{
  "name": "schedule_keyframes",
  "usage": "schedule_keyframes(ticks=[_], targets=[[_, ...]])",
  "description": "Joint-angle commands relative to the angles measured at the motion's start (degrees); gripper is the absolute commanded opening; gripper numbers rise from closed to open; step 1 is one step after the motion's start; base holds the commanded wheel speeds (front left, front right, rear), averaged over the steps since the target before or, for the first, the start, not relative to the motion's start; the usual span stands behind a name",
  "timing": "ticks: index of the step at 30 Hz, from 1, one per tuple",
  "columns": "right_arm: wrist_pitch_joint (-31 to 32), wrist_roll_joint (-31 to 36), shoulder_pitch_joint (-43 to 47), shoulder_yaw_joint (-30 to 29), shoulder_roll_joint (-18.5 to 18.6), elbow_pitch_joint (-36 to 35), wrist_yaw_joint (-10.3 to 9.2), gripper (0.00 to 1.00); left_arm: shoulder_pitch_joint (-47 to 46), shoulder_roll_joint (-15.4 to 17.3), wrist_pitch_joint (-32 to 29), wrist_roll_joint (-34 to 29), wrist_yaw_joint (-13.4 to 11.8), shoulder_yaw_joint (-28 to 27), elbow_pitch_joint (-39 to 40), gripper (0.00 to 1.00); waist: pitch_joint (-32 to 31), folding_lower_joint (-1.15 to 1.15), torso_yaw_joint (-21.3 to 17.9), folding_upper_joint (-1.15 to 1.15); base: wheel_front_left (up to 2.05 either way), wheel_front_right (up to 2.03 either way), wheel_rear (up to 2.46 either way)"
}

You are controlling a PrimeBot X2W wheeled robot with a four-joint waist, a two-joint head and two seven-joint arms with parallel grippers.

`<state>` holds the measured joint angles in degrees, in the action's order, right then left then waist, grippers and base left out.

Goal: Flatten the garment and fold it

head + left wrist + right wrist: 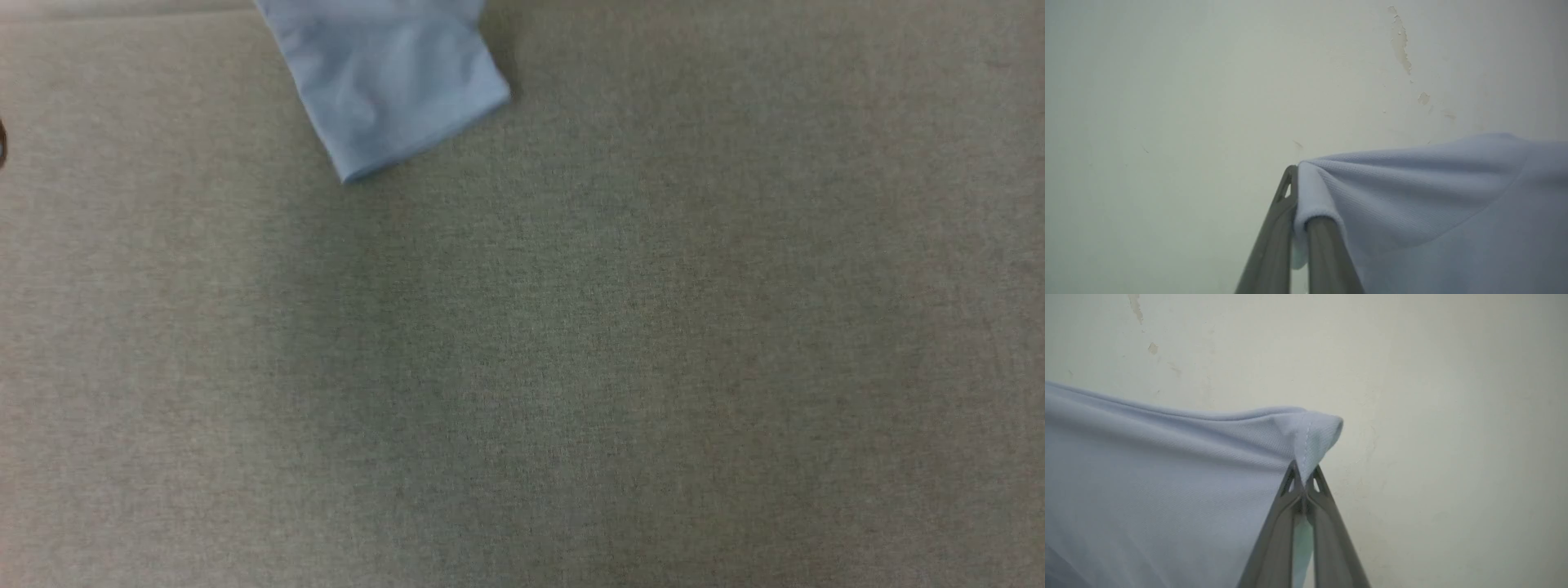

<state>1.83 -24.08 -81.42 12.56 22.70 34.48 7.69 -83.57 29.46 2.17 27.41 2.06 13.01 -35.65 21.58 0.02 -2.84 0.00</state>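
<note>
garment [1167, 477]: light blue, held at two edge points and spread between both sets of jaws; one end [392, 82] shows over the bench [571, 367].
left gripper [1300, 196]: jaws narrow, clamped on a rolled fold; the garment [1412, 196] runs off to their right.
right gripper [1303, 477]: jaws closed on a stitched corner; the garment runs off to their left.
bench: grey woven cover; contact with the garment cannot be told.
wall [1167, 81]: pale, flaked paint, beyond both jaws.

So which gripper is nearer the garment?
Neither, it's a tie: the left gripper and the right gripper are each shut on a bunched edge of the garment.
</note>
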Motion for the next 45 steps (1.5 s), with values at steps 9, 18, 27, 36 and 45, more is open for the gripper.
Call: schedule_keyframes(ticks=[9,18,27,36,45], targets=[[-5.7,-1.0,-3.7,5.5,-2.0,7.5,-0.2,0.0,-3.3,-1.3,5.3,0.0,2.0,0.9,-10.1,0.0,9.4,-0.02,-0.8,0.0,0.0,0.0,0.0],[-9.4,-6.6,3.8,13.7,-3.0,12.8,-0.2,0.0,6.0,-3.9,9.4,2.6,4.2,2.0,-17.2,0.0,6.3,-0.02,1.1,0.0,0.0,0.0,0.0],[-12.4,-14.0,26.5,20.5,-1.1,9.3,-0.2,0.0,31.6,-5.6,8.5,9.0,5.1,1.7,-14.8,0.0,-4.7,-0.02,2.7,0.0,0.0,0.0,0.0],[-11.2,-15.9,47.1,19.1,0.8,2.6,-0.2,0.0,64.3,-3.8,5.4,12.9,-2.7,-0.5,5.6,0.0,-13.3,-0.02,2.0,0.0,0.0,0.0,0.0],[-6.8,-10.9,65.0,7.8,1.3,-8.3,-0.2,0.0,93.2,-0.4,-3.9,15.3,-17.4,-4.1,37.4,0.0,-17.5,-0.02,2.9,0.0,0.0,0.0,0.0]])
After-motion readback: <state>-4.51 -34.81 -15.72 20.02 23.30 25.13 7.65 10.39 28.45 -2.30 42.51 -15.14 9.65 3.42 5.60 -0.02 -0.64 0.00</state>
